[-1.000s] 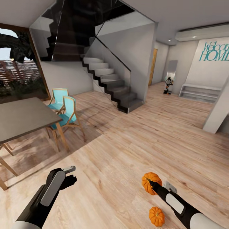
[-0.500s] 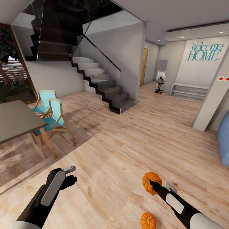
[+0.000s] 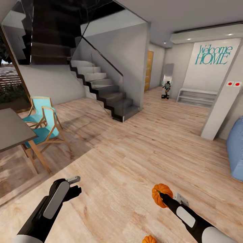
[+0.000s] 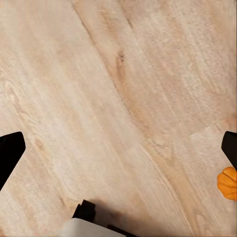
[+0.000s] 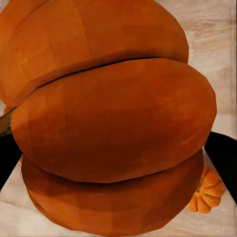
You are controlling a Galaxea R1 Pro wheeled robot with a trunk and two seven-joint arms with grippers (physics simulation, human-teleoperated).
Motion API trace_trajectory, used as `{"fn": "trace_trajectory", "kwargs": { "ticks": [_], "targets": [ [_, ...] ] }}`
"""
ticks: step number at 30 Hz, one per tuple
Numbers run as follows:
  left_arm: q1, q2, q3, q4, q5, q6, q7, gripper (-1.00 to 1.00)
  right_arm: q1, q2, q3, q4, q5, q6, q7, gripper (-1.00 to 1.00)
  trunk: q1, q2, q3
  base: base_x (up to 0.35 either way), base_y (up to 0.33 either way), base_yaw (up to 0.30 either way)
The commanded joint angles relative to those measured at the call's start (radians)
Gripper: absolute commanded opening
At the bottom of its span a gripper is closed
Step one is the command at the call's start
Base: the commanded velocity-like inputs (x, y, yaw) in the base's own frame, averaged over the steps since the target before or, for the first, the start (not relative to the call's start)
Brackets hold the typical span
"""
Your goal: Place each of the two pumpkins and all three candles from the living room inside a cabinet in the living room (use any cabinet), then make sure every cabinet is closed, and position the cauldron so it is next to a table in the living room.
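My view has swung right past the staircase point(image 3: 111, 98). My right fingers point(image 3: 161, 196) pinch one pumpkin point(image 3: 161, 193); the other pumpkin point(image 3: 148, 239) lies on the floor point(image 3: 128, 162) below. Left fingers point(image 3: 75, 185) spread, empty. No cabinet yet.

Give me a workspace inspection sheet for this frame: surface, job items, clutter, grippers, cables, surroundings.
Surface: light wood plank floor, open ahead of the robot.
Job's things: held pumpkin in the right gripper; second pumpkin on the floor at the head view's lower edge. Candles, cabinet, cauldron: nothing seen.
Clutter: nothing seen.
Grippers: right gripper shut on the held pumpkin; left gripper empty, fingers spread in its wrist view.
Cables: nothing seen.
Surroundings: grey table with two teal chairs on the left, staircase ahead, blue seat at right, "Welcome HOME" lettering on the far wall.
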Motion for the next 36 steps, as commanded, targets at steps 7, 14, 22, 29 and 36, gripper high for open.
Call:
{"fn": "trace_trajectory", "kwargs": {
  "ticks": [7,14,22,29,36],
  "targets": [
    [-0.001,0.002,-0.002,-0.001,0.009,0.002,0.01,1.0,-0.001,-0.001,0.005,-0.001,-0.005,0.002,-0.007,-1.0,0.0,-0.001,-0.001,0.014,-0.009,-0.28],
    [-0.001,0.004,-0.002,-0.001,0.009,0.002,0.01,1.0,-0.001,-0.002,0.005,-0.001,-0.005,0.003,-0.007,-1.0,0.0,-0.001,-0.001,0.0,0.0,-0.289],
    [-0.001,0.004,-0.002,-0.001,0.009,0.002,0.01,1.0,-0.001,-0.002,0.005,-0.001,-0.005,0.005,-0.007,-1.0,0.0,-0.001,-0.001,0.062,-0.039,-0.289],
    [-0.001,0.004,-0.002,-0.001,0.008,0.002,0.01,1.0,-0.001,-0.002,0.005,-0.001,-0.005,0.006,-0.007,-1.0,0.0,-0.001,-0.001,0.225,-0.179,-0.289],
    [-0.001,0.004,-0.002,-0.001,0.008,0.001,0.01,1.0,-0.001,-0.002,0.005,-0.001,-0.005,0.005,-0.007,-1.0,0.0,-0.001,-0.001,0.236,-0.198,-0.107]
  ]
}}
